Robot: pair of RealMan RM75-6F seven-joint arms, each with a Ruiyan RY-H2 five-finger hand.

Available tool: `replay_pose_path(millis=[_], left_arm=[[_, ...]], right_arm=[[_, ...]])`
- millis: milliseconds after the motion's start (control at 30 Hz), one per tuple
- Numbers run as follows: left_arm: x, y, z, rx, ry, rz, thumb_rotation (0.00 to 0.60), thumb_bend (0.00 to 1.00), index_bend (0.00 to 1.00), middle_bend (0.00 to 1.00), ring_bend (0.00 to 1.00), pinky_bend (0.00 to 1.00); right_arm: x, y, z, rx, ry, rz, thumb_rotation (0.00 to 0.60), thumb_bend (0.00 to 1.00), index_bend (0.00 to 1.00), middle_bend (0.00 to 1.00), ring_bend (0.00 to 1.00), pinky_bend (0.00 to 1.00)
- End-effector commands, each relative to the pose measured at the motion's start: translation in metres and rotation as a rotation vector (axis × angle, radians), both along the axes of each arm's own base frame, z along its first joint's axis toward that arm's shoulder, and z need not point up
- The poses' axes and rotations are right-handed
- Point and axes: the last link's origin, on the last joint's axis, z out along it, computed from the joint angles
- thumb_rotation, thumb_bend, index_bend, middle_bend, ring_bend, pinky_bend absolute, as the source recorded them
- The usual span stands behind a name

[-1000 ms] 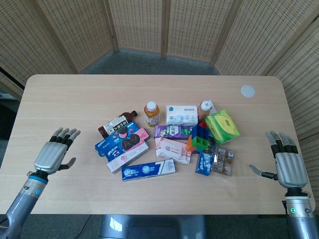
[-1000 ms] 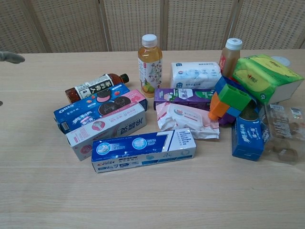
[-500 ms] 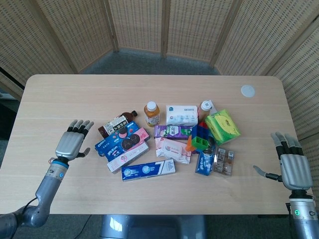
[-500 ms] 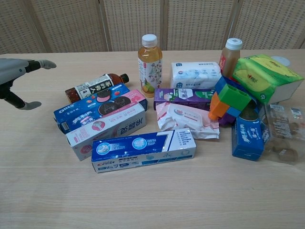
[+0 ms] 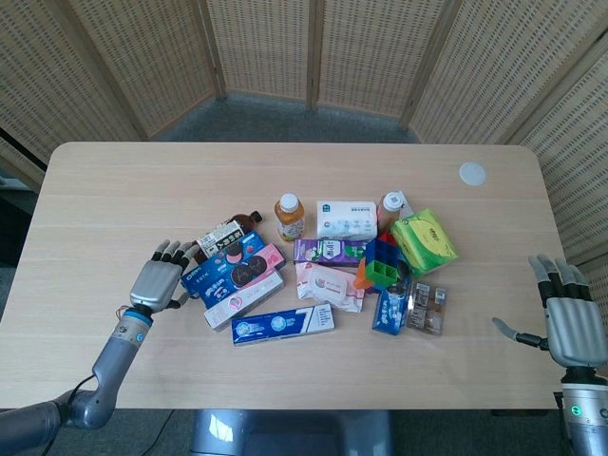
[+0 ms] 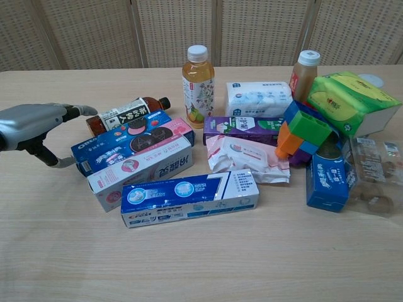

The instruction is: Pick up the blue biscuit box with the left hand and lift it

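Setting: wooden table (image 5: 142, 180), wicker screens (image 5: 266, 47) behind.
Blue biscuit box (image 5: 224, 265): lies flat at left edge of clutter, between dark tea bottle (image 5: 224, 234) and pink box (image 5: 244, 297); long axis diagonal, near end toward left hand, far end up-right.
Left hand (image 5: 158, 281): fingers spread, thumb apart, just beside box's left end, holding nothing; contact unclear.
Right hand (image 5: 574, 323): spread, holds nothing, well apart at right edge.
Containers: clear tray (image 6: 373, 173) with brown snacks.
View difference: head shows both hands; chest shows only left hand (image 6: 31, 123), thumb below, fingers (image 6: 79, 111) above box end.
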Motion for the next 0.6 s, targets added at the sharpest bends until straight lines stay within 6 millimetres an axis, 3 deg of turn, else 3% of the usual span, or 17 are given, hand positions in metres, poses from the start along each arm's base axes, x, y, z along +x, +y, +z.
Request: replay_pose_path(millis=[33, 600], left_arm=[[-0.001, -0.005, -0.003, -0.007, -0.005, -0.005, 0.600, 0.36, 0.00, 0.00, 0.00, 0.00], [-0.001, -0.012, -0.026, 0.099, -0.075, -0.069, 0.600, 0.34, 0.00, 0.00, 0.00, 0.00]], right_arm=[[0.000, 0.000, 0.000, -0.001, -0.002, 0.001, 0.314, 0.03, 0.00, 0.00, 0.00, 0.00], [-0.002, 0.001, 0.001, 0.002, -0.012, -0.006, 0.316, 0.03, 0.00, 0.00, 0.00, 0.00]])
